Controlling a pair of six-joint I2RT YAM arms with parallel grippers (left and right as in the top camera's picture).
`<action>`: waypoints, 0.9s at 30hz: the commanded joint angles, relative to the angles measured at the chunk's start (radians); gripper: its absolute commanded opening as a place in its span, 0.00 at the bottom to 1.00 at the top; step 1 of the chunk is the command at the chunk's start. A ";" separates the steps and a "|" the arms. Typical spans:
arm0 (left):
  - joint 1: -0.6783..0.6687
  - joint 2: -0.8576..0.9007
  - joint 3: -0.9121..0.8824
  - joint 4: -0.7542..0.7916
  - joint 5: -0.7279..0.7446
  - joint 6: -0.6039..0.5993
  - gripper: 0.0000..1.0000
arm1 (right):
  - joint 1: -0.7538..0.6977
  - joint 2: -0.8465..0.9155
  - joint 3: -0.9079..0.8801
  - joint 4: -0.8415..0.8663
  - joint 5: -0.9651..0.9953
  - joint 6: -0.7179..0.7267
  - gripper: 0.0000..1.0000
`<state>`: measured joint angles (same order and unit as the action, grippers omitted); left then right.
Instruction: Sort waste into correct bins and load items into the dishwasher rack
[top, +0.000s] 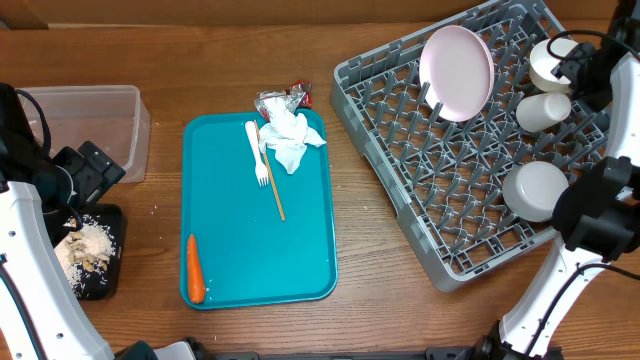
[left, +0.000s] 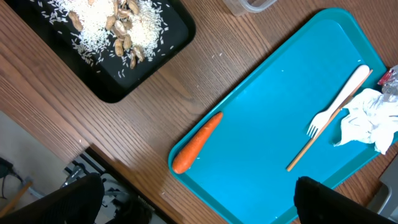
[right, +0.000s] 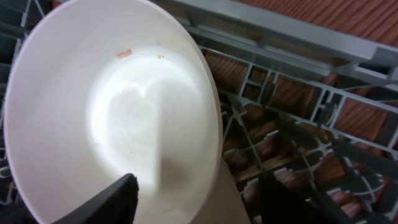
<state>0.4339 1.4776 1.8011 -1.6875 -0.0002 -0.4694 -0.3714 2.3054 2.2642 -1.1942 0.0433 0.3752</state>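
Note:
The grey dishwasher rack (top: 440, 200) holds a pink plate (top: 455, 72), a cup (top: 543, 110) and two bowls (top: 535, 190). My right gripper (right: 199, 202) is open astride the rim of the far bowl (right: 74, 124), one finger inside it and one outside. On the teal tray (top: 300, 270) lie a white fork (top: 257, 152), a crumpled napkin (top: 290, 140), a foil wrapper (top: 280, 98) and a carrot piece (top: 195, 268). Rice and nuts (left: 118, 25) fill the black tray (left: 112, 90). My left gripper (left: 199, 205) hangs open and empty to the left of the teal tray.
A clear tub (top: 95, 125) stands at the back left, next to the black tray. A thin wooden stick (top: 272, 185) lies beside the fork on the teal tray. Bare wooden table runs between the teal tray and the rack.

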 joint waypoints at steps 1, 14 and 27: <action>0.004 0.006 -0.003 -0.002 0.000 -0.010 1.00 | 0.001 0.014 0.013 0.023 -0.019 0.019 0.59; 0.004 0.006 -0.003 -0.002 0.000 -0.010 1.00 | 0.002 0.010 0.092 -0.014 0.139 0.018 0.04; 0.004 0.006 -0.003 -0.002 0.000 -0.010 1.00 | 0.128 -0.005 0.190 -0.072 0.557 -0.108 0.04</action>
<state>0.4339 1.4776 1.8011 -1.6875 -0.0002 -0.4694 -0.3164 2.3188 2.4275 -1.2732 0.3466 0.3271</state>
